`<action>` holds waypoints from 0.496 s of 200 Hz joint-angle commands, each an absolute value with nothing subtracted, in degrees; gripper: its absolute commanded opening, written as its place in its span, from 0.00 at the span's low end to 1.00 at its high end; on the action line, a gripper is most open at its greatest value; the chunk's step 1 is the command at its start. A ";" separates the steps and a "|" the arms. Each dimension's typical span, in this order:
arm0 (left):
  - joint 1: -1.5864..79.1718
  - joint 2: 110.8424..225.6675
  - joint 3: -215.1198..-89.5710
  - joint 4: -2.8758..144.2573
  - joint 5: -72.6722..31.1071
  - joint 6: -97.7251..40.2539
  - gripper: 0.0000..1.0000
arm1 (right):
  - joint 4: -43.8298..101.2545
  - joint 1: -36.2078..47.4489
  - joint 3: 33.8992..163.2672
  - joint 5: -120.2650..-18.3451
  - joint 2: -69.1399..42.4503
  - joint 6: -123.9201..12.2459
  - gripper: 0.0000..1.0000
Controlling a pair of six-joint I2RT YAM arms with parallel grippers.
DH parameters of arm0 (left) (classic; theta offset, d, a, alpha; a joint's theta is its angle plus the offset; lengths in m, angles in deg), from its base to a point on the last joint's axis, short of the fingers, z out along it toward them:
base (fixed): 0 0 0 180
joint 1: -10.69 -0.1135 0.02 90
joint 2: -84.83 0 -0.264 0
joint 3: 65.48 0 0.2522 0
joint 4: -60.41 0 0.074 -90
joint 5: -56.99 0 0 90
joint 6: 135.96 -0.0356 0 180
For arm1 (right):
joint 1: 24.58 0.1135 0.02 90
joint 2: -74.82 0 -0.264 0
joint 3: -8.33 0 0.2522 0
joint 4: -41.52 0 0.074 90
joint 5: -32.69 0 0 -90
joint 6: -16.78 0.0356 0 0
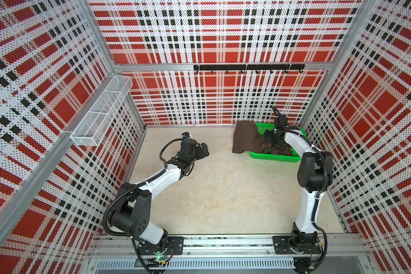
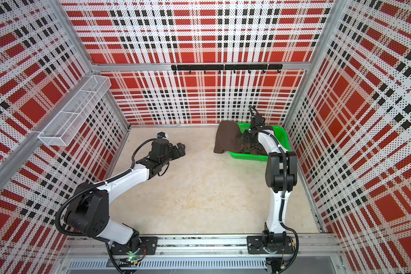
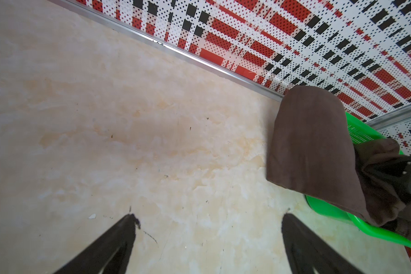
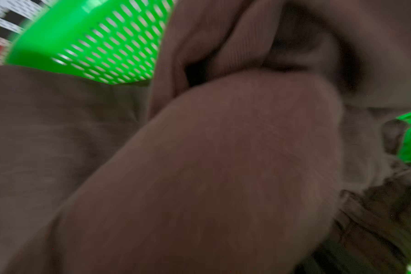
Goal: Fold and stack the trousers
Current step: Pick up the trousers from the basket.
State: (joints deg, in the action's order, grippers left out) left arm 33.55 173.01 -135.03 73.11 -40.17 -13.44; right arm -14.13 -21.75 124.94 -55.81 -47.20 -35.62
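In both top views the brown trousers (image 1: 246,138) sit at the far right of the bench (image 1: 211,189). They are bunched up, part in the green basket (image 1: 274,158) and part hanging over its left rim down onto the bench. The right gripper (image 1: 274,141) is down in the basket over the cloth, and its jaws look spread wide. I cannot tell if it touches the cloth. The left gripper (image 1: 204,151) hangs over bare bench, left of the middle and toward the far side. It is well apart from the trousers, jaws wide, holding nothing. In the left wrist view the left gripper (image 3: 208,237) shows two dark fingers far apart above the bench (image 3: 128,118). The trousers (image 3: 311,142) drape over the basket (image 3: 330,214) close to the far wall. The right wrist view is blurry. The trousers (image 4: 223,166) fill almost all of it, very close, in soft folds. Bits of the basket (image 4: 109,35) mesh show behind them.
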 commanded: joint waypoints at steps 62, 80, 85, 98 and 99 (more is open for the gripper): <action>33.46 174.90 -135.11 71.06 -38.69 -14.40 0.98 | -14.34 -22.14 129.24 -58.01 -53.33 -35.47 0.60; 33.46 174.75 -135.19 71.26 -38.98 -14.49 0.98 | -13.29 -22.16 130.04 -58.03 -51.22 -35.57 0.29; 33.46 174.73 -135.22 71.34 -39.06 -14.49 0.98 | -13.28 -22.13 130.59 -58.10 -50.60 -35.55 0.21; 33.37 174.46 -135.42 71.70 -39.22 -14.66 0.98 | -12.31 -22.21 131.95 -59.66 -48.32 -35.61 0.06; 33.37 174.42 -135.41 71.75 -39.24 -14.67 0.98 | -12.14 -22.21 131.95 -59.85 -48.10 -35.61 0.05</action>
